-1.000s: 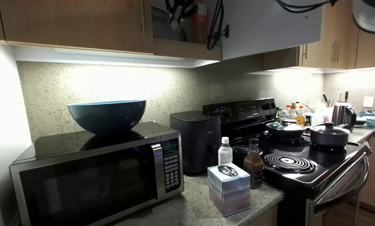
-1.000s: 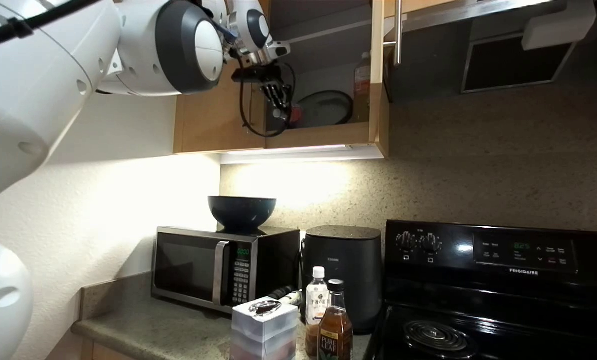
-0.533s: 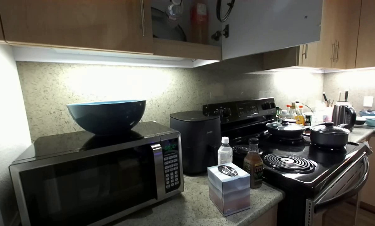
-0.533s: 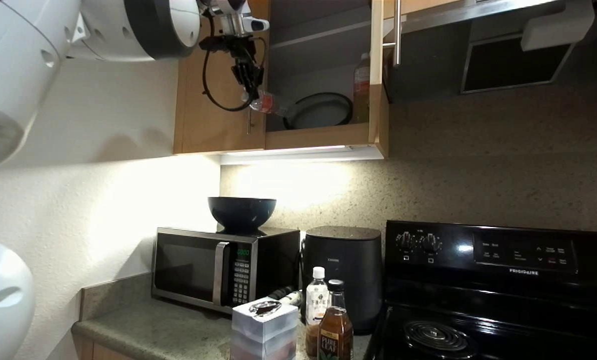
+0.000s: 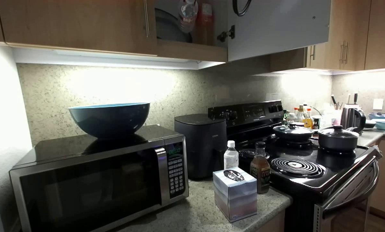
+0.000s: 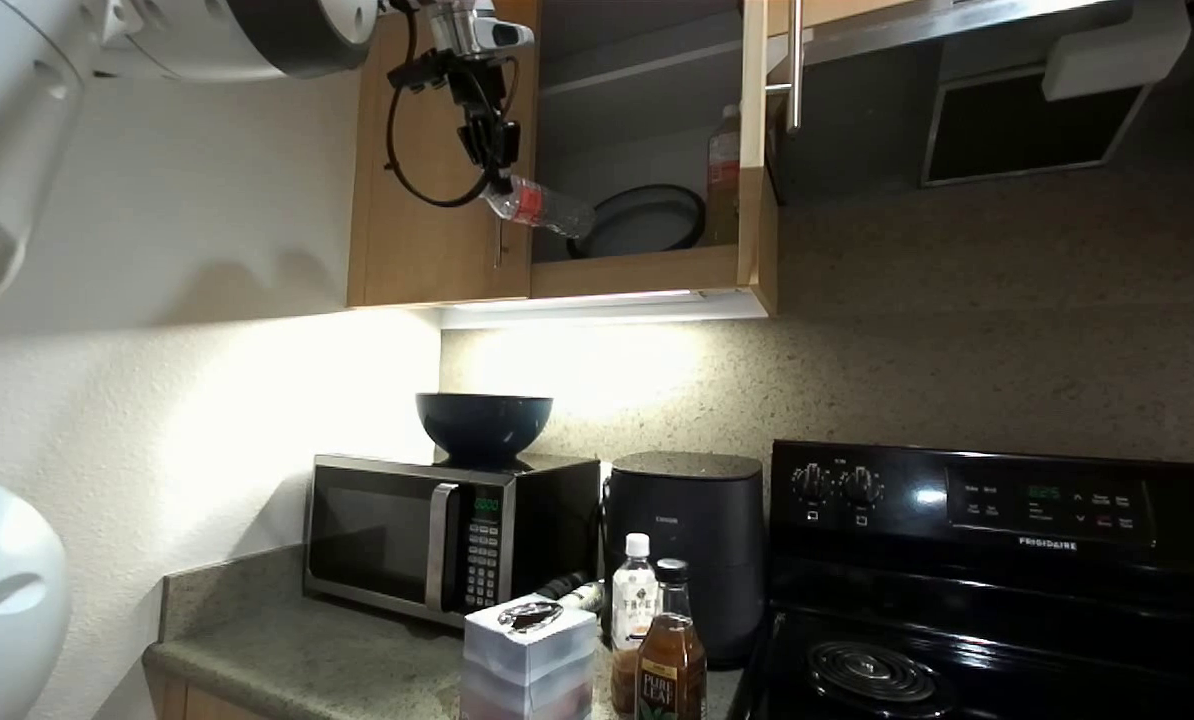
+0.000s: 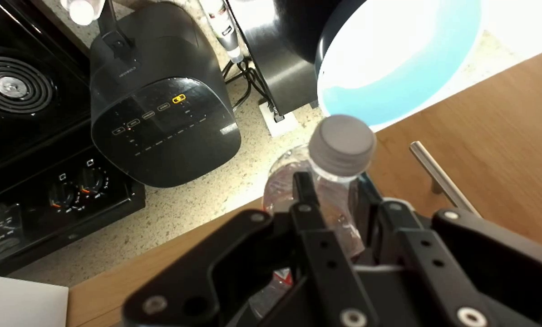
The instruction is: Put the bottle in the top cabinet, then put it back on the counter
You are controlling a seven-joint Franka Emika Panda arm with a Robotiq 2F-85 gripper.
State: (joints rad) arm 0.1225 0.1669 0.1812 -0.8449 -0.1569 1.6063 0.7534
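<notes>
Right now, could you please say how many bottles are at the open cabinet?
2: the clear red-banded bottle, tilted in the gripper at the open cabinet, and another bottle standing inside. More may be hidden there.

At twelve o'clock in an exterior view, find the bottle (image 5: 188,17) cut off through its cap, lettering too small to read. In both exterior views, find the top cabinet (image 6: 637,272) cropped at twelve o'clock and the counter (image 6: 357,645) toward six. In the wrist view, toward five o'clock, find the tool (image 7: 335,188) blurred, cropped and hiding part of the bottle. Toward two o'clock, see only part of the bowl (image 7: 398,100); at ten, only the top of a white-capped bottle (image 7: 81,12). In an exterior view, cannot see its base behind the tissue box (image 5: 235,197) at five o'clock.
</notes>
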